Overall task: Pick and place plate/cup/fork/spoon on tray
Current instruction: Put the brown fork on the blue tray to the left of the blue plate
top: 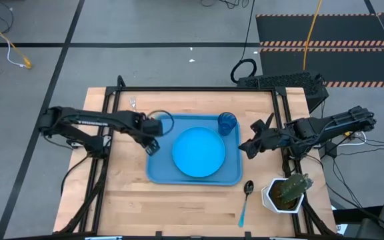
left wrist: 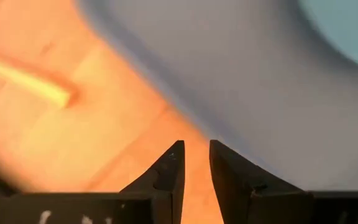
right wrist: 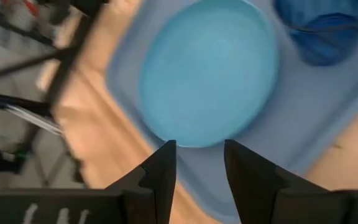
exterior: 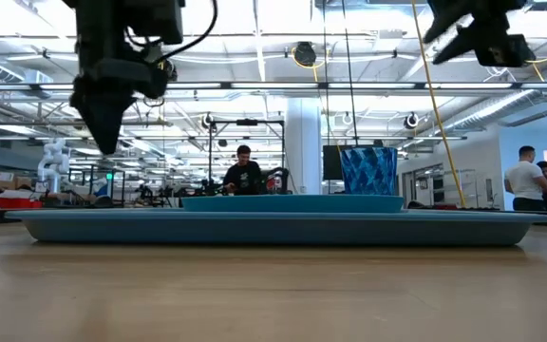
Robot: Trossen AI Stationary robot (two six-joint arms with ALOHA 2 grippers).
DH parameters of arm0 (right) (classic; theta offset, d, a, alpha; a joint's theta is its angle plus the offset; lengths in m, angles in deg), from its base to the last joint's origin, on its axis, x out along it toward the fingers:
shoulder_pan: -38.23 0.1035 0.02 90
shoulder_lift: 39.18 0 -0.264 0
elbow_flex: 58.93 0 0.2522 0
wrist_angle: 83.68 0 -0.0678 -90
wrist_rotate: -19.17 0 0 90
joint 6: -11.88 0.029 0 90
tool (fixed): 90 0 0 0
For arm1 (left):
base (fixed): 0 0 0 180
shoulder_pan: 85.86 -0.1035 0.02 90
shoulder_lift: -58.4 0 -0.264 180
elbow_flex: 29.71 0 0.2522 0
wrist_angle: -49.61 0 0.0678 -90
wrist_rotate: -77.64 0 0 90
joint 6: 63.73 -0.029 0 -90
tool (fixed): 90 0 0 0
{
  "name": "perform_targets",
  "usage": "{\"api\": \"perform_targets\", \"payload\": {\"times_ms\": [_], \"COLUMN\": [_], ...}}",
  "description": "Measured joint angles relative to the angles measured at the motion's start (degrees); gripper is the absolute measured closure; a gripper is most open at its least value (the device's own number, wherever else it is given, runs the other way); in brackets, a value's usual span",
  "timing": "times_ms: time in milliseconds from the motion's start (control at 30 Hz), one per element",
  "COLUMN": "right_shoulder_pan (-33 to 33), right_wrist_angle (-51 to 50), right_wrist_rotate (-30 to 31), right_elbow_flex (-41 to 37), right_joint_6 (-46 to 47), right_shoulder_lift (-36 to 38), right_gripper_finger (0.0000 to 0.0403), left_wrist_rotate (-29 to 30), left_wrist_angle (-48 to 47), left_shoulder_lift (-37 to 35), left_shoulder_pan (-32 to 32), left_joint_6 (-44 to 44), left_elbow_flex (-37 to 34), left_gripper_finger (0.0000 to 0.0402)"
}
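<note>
The wooden counter (top: 125, 200) fills the middle of the high view, framed by dark rails at its left, right and upper edges. The tray (top: 160, 170) lies at its centre, long side across the frame. The plate (top: 199, 152) sits inside the tray, taking up most of its middle, and the cup (top: 227, 123) stands upright in the tray's upper right corner, just beside the plate.

A white pot holding a cactus (top: 287, 192) stands at the counter's lower right, close to the right rail. The spoon (top: 245, 202) lies on bare wood between that pot and the tray's lower right corner, bowl toward the tray, handle pointing to the lower edge. The fork (top: 133, 103) rests on the wood at the upper left, above the tray and near the upper rail; only its tines show clearly.

The left hand (top: 153, 148) hangs over the tray's left rim, fingers a narrow gap apart with nothing between them; its wrist view shows wood and the tray's edge below. The right hand (top: 247, 148) hovers off the tray's right edge, near the cup, fingers apart and empty; in the low view it is high above the counter.

Open wood runs along the whole lower strip of the counter and down the left side. In the low view, people stand in the room far behind the tray.
</note>
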Motion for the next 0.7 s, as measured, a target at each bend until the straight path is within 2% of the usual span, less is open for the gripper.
{"api": "perform_targets", "payload": {"times_ms": [167,333,500,700], "right_shoulder_pan": [0.0,0.0,0.01,0.69], "right_wrist_angle": [3.65,3.96,4.09,4.45], "right_wrist_rotate": [0.05,2.92,3.14,2.95], "right_elbow_flex": [0.01,0.0,0.0,0.0], "right_joint_6": [3.17,4.73,6.41,7.9], "right_shoulder_lift": [0.09,0.06,0.06,0.06], "right_gripper_finger": [0.0275,0.0275,0.0275,0.0275], "left_wrist_rotate": [2.56,3.68,5.71,4.05], "left_wrist_angle": [-5.35,-5.66,-2.6,0.8], "left_shoulder_lift": [-1.43,-0.45,0.44,3.59], "left_shoulder_pan": [-8.16,-19.62,-31.48,-42.58], "left_joint_6": [-2.25,-6.6,-5.51,-3.01], "left_elbow_flex": [0.0,0.0,-0.13,-0.19], "left_gripper_finger": [0.0325,0.0308,0.0251,0.018]}}
